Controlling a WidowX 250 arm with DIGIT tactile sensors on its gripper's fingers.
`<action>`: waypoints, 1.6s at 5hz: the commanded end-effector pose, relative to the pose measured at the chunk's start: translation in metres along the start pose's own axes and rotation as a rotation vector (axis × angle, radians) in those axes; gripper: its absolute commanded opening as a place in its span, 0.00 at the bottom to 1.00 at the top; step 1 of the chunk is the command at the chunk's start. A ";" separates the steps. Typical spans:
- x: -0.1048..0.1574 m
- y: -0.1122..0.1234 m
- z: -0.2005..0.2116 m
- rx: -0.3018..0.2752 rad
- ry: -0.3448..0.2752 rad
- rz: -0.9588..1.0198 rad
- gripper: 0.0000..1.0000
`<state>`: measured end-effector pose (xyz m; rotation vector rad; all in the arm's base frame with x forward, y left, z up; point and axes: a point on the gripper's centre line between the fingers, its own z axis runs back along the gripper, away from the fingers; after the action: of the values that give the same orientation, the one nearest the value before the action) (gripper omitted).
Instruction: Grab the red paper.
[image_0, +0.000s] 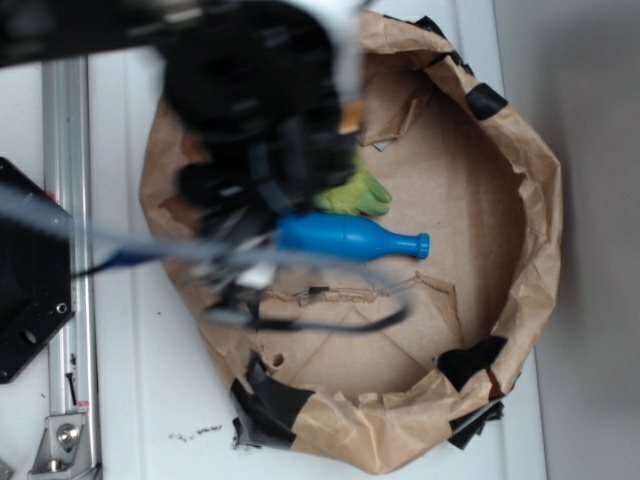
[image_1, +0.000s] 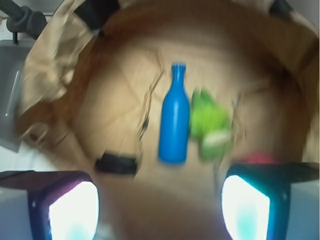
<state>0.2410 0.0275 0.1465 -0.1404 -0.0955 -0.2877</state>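
Red paper shows only as a blurred sliver just above the right finger in the wrist view, beside the green toy and blue bottle on the brown paper floor, with the gripper spread wide and empty.

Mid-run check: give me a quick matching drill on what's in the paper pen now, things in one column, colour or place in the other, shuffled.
Things:
1. bottle
2. plush toy
3. red paper
4. paper wall

Descriptions:
A. green, beside the bottle
B. brown, patched with black tape
C. blue, lying on its side
D. only a sliver showing above one finger in the wrist view

Pairs: 1-C, 2-A, 3-D, 4-B
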 end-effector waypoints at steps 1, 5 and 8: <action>0.021 0.020 0.000 0.075 -0.079 -0.095 1.00; -0.016 0.049 -0.047 0.070 0.389 -0.498 1.00; -0.034 0.079 -0.099 0.191 0.299 -0.553 1.00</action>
<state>0.2363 0.0925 0.0266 0.1045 0.1621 -0.8516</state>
